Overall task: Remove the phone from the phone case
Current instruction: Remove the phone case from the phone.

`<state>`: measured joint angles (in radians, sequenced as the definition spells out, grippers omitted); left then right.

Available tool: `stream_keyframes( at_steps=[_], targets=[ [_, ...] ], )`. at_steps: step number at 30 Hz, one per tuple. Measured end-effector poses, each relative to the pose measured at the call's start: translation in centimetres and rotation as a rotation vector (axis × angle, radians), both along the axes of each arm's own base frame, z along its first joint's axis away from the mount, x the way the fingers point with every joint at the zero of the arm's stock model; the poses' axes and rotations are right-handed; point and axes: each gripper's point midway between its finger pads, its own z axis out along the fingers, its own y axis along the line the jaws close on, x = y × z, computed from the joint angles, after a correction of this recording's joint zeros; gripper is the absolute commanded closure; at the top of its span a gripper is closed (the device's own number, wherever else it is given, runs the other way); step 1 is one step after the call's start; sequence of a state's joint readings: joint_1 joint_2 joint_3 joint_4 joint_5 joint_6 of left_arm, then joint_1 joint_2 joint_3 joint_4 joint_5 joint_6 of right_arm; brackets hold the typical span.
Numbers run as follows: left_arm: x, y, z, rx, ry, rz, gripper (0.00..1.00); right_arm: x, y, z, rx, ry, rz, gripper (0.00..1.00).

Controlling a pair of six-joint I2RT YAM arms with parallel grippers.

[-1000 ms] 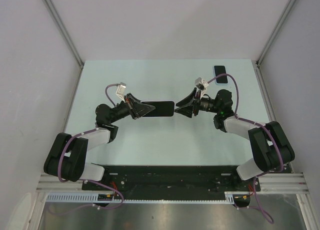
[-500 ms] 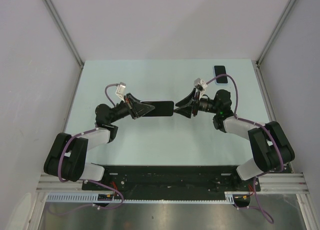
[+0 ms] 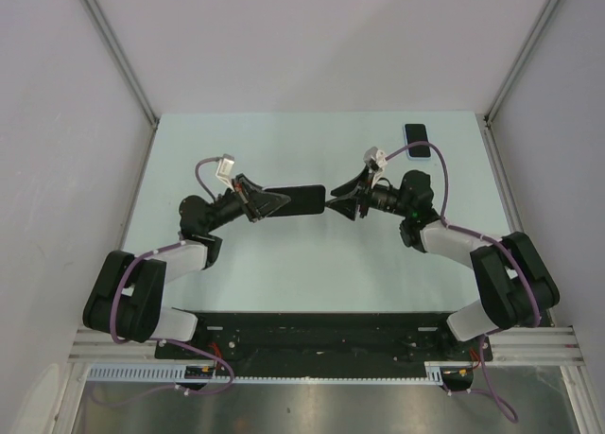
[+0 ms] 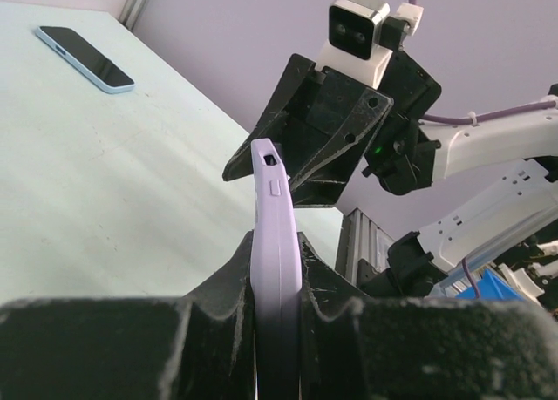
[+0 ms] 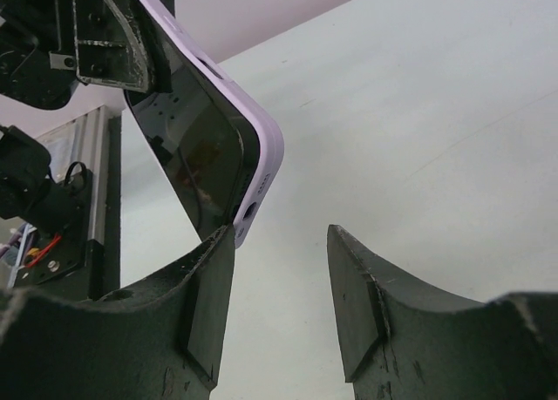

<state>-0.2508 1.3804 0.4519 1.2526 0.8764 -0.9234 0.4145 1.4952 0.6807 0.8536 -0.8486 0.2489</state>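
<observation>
Pale-green table (image 3: 284, 150) is filling the mid view. L gripper (image 3: 274, 205) is pinching the lilac case (image 4: 275, 243) by its left end, holding it edge-up off the table near the middle. The phone (image 5: 196, 147) is sitting inside it w/ dark screen showing. R gripper (image 5: 279, 278) is hanging w/ jaws spread at the case's right end (corner just beside one finger; can't tell if touching). Second phone (image 3: 416, 133), pale-blue rim, is lying flat at far right.
</observation>
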Motion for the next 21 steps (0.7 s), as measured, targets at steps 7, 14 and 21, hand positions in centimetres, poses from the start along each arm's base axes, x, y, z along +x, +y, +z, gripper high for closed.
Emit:
stream_keyframes(
  at_steps=[7,14,21],
  targets=[
    [0.7,0.2,0.0,-0.002,-0.004,0.037,1.0,1.0,0.2,-0.1,-0.015,-0.025,-0.079,0.49],
    [1.0,0.3,-0.1,0.0,0.0,0.058,1.0,1.7,0.3,-0.2,-0.023,-0.03,-0.135,0.49],
    [1.3,0.4,-0.2,0.003,-0.009,0.073,1.0,2.1,0.5,-0.3,-0.029,-0.042,-0.17,0.49]
  ],
)
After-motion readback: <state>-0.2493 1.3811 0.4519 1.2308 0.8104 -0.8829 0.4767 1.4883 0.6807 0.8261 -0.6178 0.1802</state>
